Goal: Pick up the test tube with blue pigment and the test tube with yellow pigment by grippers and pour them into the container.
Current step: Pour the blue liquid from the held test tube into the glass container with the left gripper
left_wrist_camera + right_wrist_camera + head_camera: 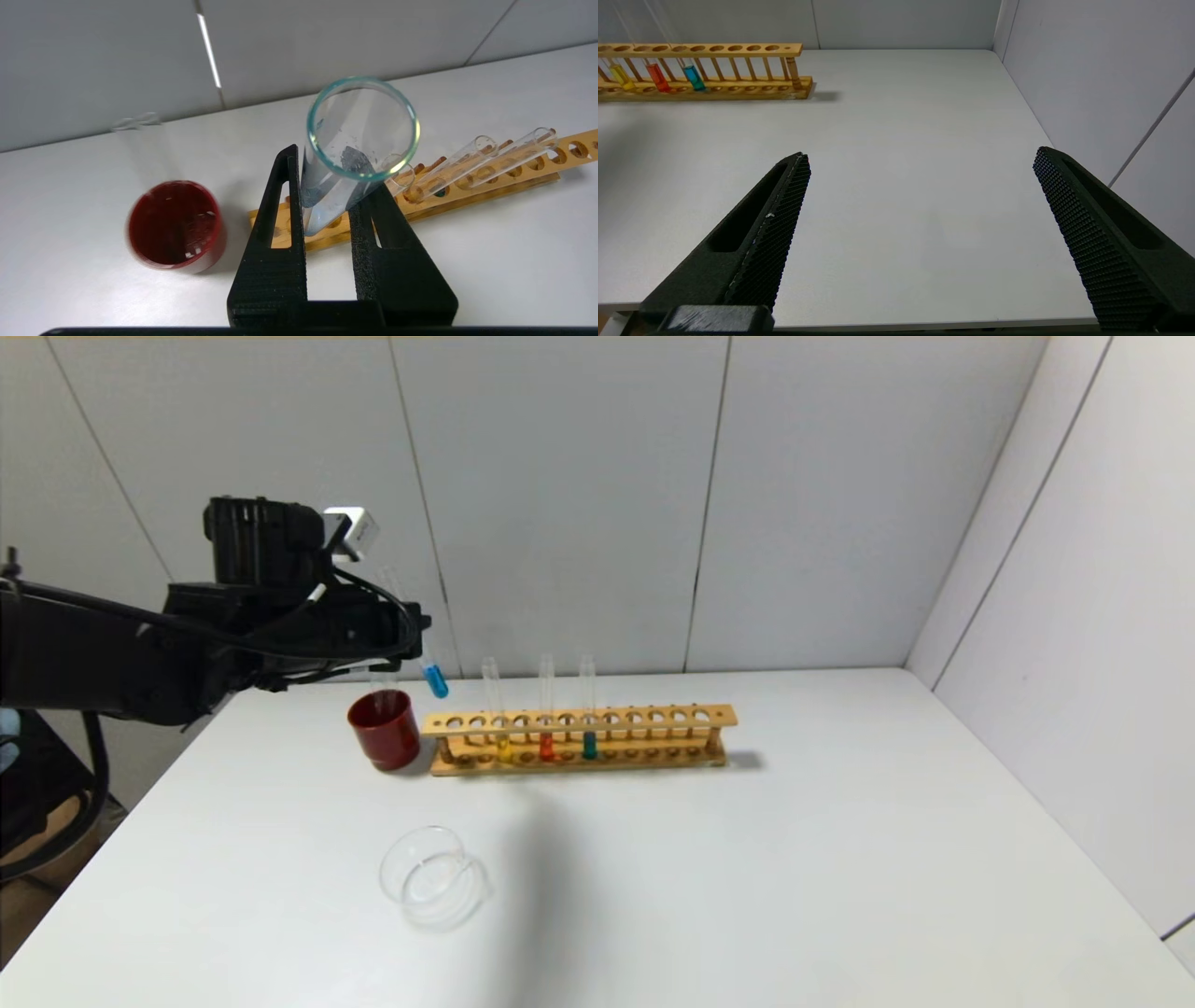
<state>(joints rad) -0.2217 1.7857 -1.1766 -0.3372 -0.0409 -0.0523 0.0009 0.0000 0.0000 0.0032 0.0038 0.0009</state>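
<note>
My left gripper (411, 621) is shut on the test tube with blue pigment (435, 681) and holds it tilted in the air above the left end of the wooden rack (579, 737). In the left wrist view the gripper (329, 177) clamps the tube (322, 200) with its open mouth toward the camera. The test tube with yellow pigment (502, 747) stands in the rack and also shows in the right wrist view (621, 77). The clear glass container (434, 877) sits on the table nearer to me. My right gripper (922, 154) is open and empty over the table's right side, outside the head view.
A dark red cup (385, 730) with a clear tube standing in it sits just left of the rack, and shows in the left wrist view (174, 225). An orange-red tube (546, 745) and a darker teal tube (589, 744) stand in the rack. Walls close the back and right.
</note>
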